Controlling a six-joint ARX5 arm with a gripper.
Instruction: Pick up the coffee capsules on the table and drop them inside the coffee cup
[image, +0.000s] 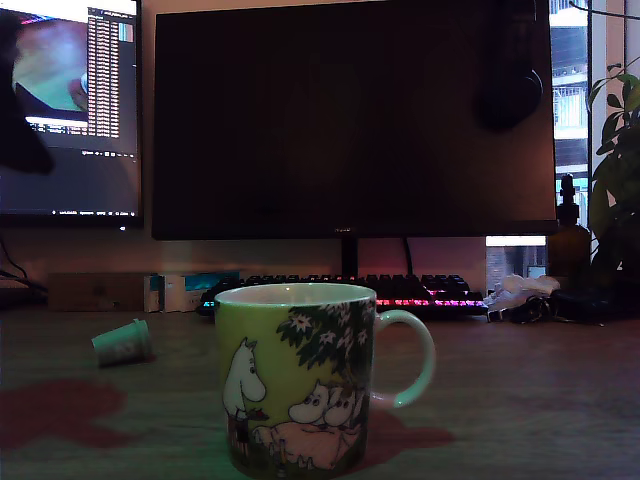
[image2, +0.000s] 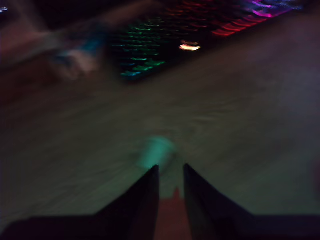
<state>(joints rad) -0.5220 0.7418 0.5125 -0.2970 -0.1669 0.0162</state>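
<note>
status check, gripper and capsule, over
gripper empty, jaws slightly apart, just short of mint capsule. Capsule on its side on table, apart from mug. Nothing in the way.

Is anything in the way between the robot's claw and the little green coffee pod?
Nothing visible is. In the wrist view, the mint green capsule lies on bare table just ahead of the gripper, though the picture is blurred. In the exterior view, only open table lies between the capsule and the coffee cup.

We look low across the table (image: 560, 400) toward the monitors; our wrist view looks down past the gripper (image2: 170, 172), sharing the keyboard (image: 400, 292).
</note>
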